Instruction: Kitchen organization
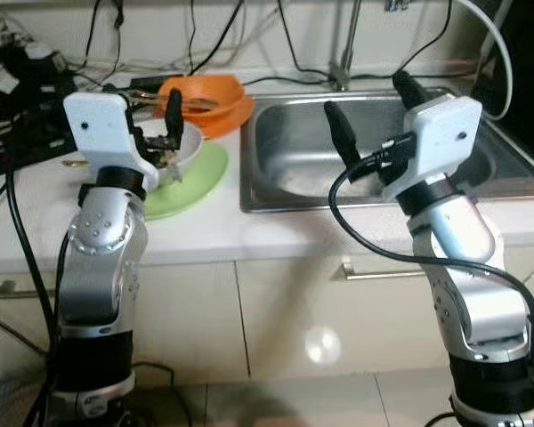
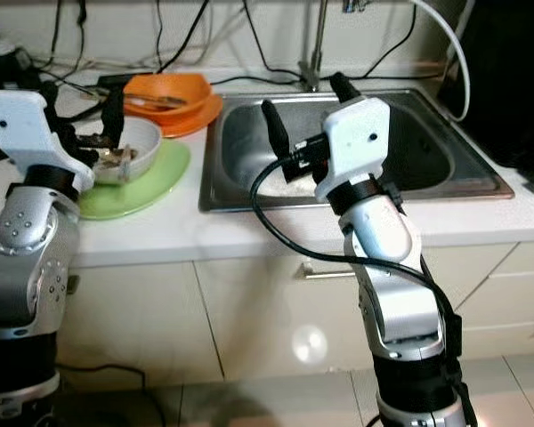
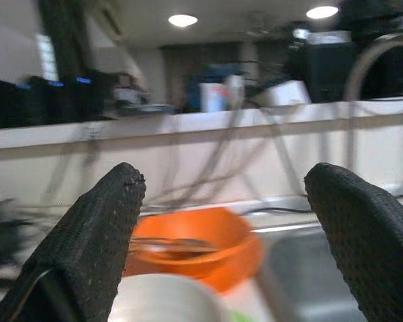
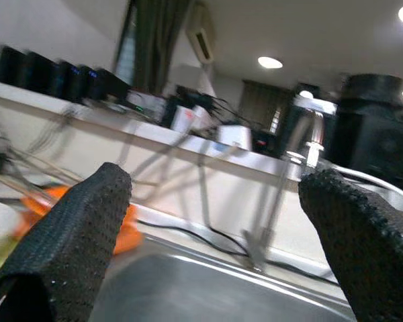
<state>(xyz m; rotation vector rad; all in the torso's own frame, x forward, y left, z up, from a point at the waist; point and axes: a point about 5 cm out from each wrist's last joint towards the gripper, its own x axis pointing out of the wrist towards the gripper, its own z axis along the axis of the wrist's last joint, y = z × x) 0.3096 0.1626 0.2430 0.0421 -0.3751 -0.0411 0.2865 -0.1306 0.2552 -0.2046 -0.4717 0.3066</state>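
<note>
**Two grippers raised at the counter, both empty**

We count one steel sink (image 1: 276, 169), one faucet (image 1: 345, 53), one green plate (image 1: 200, 182), one white bowl (image 2: 141, 147) and one orange bowl (image 1: 205, 93) resting on an orange plate (image 1: 236, 116). The white bowl sits on the green plate, to the left of the sink; the orange pair stands behind it, near the wall, with some utensil lying across the orange bowl (we cannot tell what kind). Inside the white bowl we make out dark scraps, too small to name.

Our left gripper (image 1: 160, 120) hovers just over the white bowl, its two black fingers (image 3: 94, 235) spread wide apart with nothing between them. Our right gripper (image 1: 369, 116) hangs above the sink basin, fingers (image 4: 67, 235) likewise wide apart and holding nothing.

Several black cables (image 1: 196, 36) trail along the wall behind the counter (image 1: 205, 231). We find no readable writing or brand mark anywhere.
</note>
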